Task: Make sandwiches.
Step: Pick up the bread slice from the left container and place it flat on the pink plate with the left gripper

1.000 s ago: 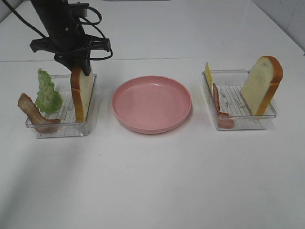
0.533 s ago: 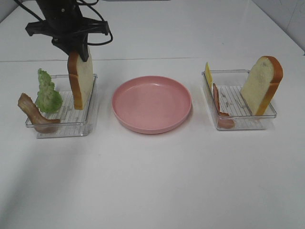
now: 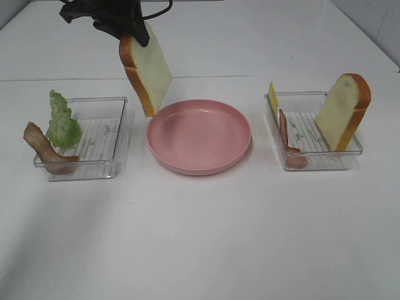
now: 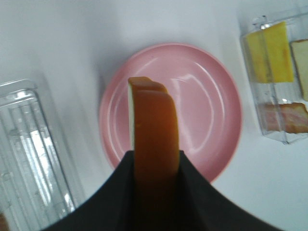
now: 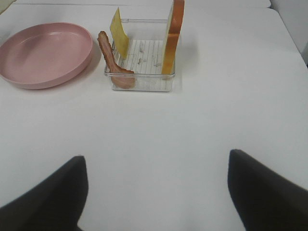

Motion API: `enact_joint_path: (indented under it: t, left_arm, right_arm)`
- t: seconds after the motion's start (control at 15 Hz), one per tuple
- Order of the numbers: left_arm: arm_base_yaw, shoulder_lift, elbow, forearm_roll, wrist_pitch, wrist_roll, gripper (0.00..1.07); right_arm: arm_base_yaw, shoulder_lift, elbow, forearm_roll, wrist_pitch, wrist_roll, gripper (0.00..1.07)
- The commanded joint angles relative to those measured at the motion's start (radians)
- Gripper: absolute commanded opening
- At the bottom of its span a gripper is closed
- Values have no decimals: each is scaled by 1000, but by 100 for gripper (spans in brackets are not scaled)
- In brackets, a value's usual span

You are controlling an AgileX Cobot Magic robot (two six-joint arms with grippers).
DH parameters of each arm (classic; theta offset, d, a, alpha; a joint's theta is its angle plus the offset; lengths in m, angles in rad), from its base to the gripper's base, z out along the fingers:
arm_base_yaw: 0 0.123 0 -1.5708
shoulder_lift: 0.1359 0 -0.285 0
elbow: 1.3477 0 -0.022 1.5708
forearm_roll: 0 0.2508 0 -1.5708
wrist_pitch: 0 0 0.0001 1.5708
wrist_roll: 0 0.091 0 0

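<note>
My left gripper (image 3: 132,32) is shut on a white bread slice with orange-brown crust (image 3: 147,73) and holds it tilted in the air above the left rim of the round pink plate (image 3: 199,136). In the left wrist view the slice (image 4: 154,130) hangs over the plate (image 4: 207,110). Green lettuce (image 3: 62,121) and a brown bacon strip (image 3: 42,149) stay in the left clear tray (image 3: 103,139). The right clear tray (image 3: 312,134) holds a second bread slice (image 3: 342,111), a yellow cheese square (image 3: 273,98) and bacon (image 3: 287,140). My right gripper (image 5: 154,192) is open, high over the bare table.
The plate sits between the two trays. The right wrist view shows the right tray (image 5: 142,60) with bread (image 5: 173,36), cheese (image 5: 119,32) and bacon (image 5: 111,60), and the plate (image 5: 45,53) beside it.
My left gripper has lifted the bread slice out of the left tray and carried it up and to the right, over the plate's left edge. The slice now tilts.
</note>
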Motion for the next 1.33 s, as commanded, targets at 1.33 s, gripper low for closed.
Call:
enact_joint_path:
  t: [1.33]
  left_arm:
    - [-3,350,-5,-567,-147,122,0]
  right_arm:
    - [-6,-9,2,-2,-13,-2,76]
